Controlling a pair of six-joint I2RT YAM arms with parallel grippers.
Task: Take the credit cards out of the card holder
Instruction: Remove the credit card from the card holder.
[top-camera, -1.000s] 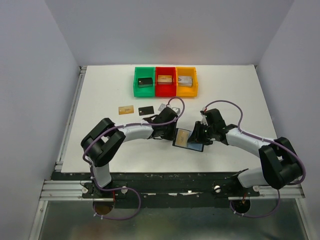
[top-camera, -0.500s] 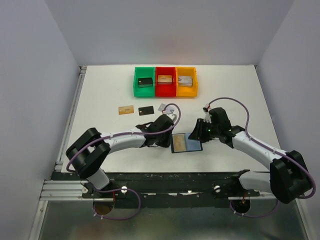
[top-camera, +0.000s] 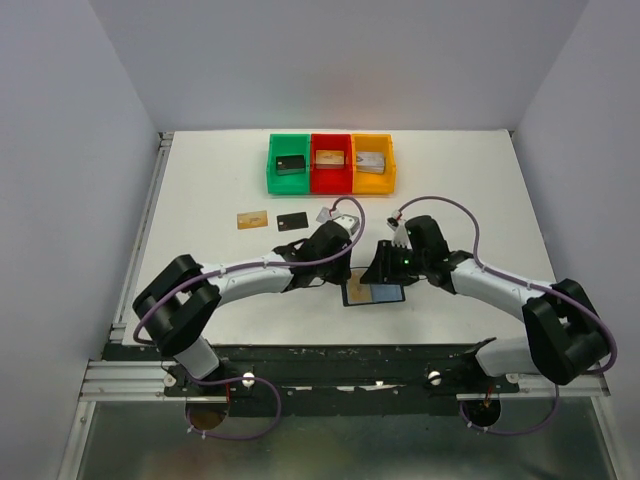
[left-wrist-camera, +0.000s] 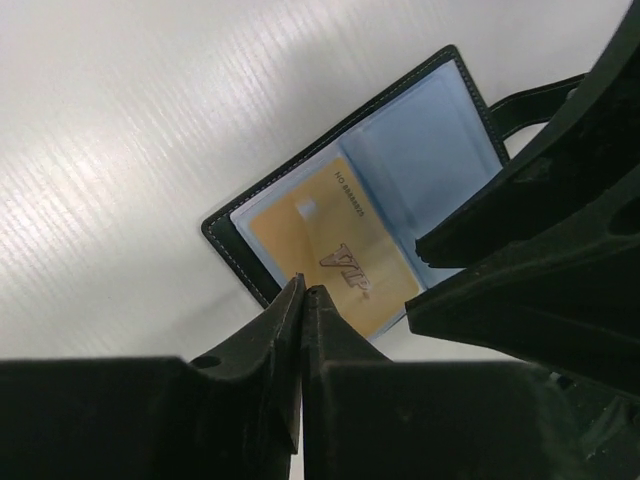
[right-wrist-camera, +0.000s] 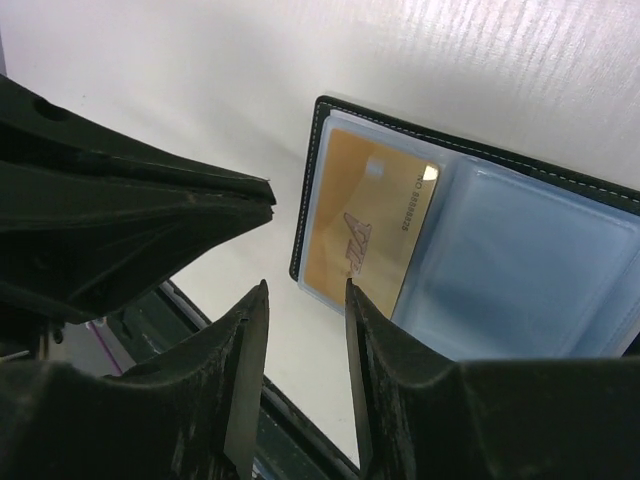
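On the white table (top-camera: 480, 190), a tan card (top-camera: 252, 219) lay furthest left. A black card (top-camera: 292, 222) lay near it on the right, then a silver card (top-camera: 324, 213), partly hidden by the left arm. No print on these three could be read. Behind them, at the far edge, a green bin (top-camera: 285, 184), a red bin (top-camera: 330, 186) and an orange bin (top-camera: 372, 186) stood touching in a row.

The left claw (left-wrist-camera: 303, 292) had its fingers pressed together on nothing. Its tip was at the edge of the card holder (left-wrist-camera: 440, 130), beside the gold card (left-wrist-camera: 335, 255); whether it touched could not be told. The card holder lay open and flat close to the table's near edge, between the two claws. The gold card sat in one pocket, printed "VIP" in the middle. Along one long edge ran a line starting "NO", then digits too fine to be sure of. The other pocket showed bluish plastic. The right claw (right-wrist-camera: 305, 295) hung just above the holder's gold-card end, fingers apart, gripping nothing.

A second earlier the holder had looked propped at a tilt between the arms; now it lay flat. The right claw had also come further left, nearer the left claw. Open table stretched wide to the right of the holder, and between the holder and the bins.
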